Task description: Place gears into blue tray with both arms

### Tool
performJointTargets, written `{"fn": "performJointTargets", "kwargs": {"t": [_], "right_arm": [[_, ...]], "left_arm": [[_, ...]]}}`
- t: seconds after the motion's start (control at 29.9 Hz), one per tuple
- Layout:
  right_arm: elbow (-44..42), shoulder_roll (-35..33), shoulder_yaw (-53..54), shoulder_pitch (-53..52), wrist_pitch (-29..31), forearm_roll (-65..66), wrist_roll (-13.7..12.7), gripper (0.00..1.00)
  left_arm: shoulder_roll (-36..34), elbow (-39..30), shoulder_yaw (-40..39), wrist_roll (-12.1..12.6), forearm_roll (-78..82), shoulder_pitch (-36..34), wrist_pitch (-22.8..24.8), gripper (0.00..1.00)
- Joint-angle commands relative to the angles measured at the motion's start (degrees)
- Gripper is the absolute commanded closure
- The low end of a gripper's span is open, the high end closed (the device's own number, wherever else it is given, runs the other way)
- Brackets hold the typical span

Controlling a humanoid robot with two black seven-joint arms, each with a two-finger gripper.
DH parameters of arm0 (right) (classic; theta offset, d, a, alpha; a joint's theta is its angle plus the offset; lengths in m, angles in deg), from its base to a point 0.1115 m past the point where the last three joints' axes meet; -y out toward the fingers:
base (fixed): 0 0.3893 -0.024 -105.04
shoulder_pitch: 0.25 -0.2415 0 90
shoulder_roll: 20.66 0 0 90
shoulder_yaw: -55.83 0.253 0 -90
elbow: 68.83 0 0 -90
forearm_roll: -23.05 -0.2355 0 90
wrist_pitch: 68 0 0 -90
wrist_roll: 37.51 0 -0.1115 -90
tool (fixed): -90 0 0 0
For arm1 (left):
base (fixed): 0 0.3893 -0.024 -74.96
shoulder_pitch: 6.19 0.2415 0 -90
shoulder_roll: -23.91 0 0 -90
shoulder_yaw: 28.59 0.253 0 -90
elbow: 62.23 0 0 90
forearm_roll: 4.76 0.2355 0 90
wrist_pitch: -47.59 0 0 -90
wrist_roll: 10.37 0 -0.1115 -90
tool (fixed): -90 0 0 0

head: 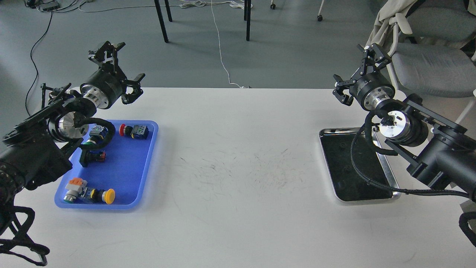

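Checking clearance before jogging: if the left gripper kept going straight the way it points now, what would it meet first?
Probably nothing close: the left gripper, open, points nearly level, away past the table's far edge toward bare floor. Depth is uncertain.

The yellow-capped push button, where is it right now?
In the head view, the yellow-capped push button lies in the near corner of the blue tray on the table's left side, beside a switch with an orange top.
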Motion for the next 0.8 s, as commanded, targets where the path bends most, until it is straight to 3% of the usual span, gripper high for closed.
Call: {"fn": "performJointTargets", "kwargs": {"t": [0.0,0.77], "right_arm": [[0.0,0.0,0.0,0.0,0.0,0.0,0.0,0.01],[0.3,0.0,-0.1,0.0,-1.1,0.0,0.0,0.01]], "left_arm": [[-0.2,-0.1,0.1,0.0,0.3,0.1,0.4,0.01],[0.1,0.0,-2.0,0.5,2.3,0.0,-1.2,0.01]]}}
